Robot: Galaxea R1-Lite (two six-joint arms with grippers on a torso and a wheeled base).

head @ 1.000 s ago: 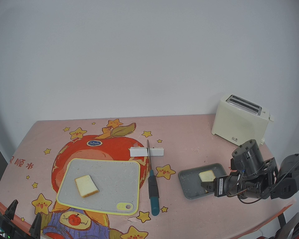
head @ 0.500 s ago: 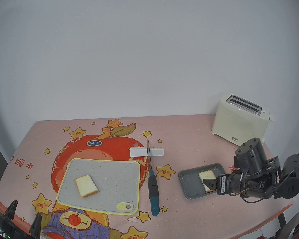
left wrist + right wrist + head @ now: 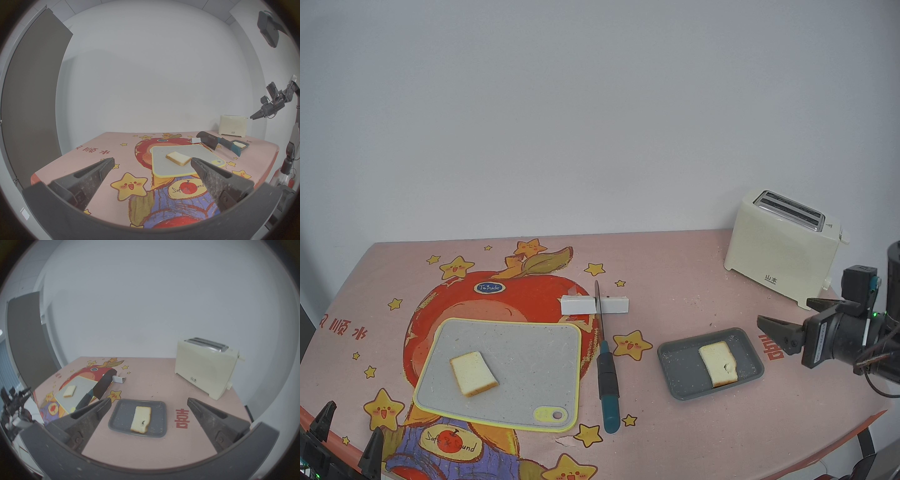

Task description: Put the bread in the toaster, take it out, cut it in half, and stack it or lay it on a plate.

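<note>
**Head view.** The right pincer sat at the right edge of the frame, its fingers spread and holding nothing. It was raised off the pink printed table and stood just right of the grey plate without touching it. One piece of bread lay flat in the plate, right of centre in the lower half of the frame. It bore a small dark mark near one edge, possibly a tear. The cream toaster stood upright behind the plate, at the right of the frame, and nothing protruded from its slots. A second bread piece lay flat on the grey cutting board in the lower left. The teal-handled knife lay just right of the board at lower centre, with its blade passing through a small white block above the board.

**Left wrist view.** The left pincer was spread wide and empty, low at the near edge of the table and well apart from the board.

**Right wrist view.** The plate and its bread lay between and beyond the parted fingers, with the toaster near them.
</note>
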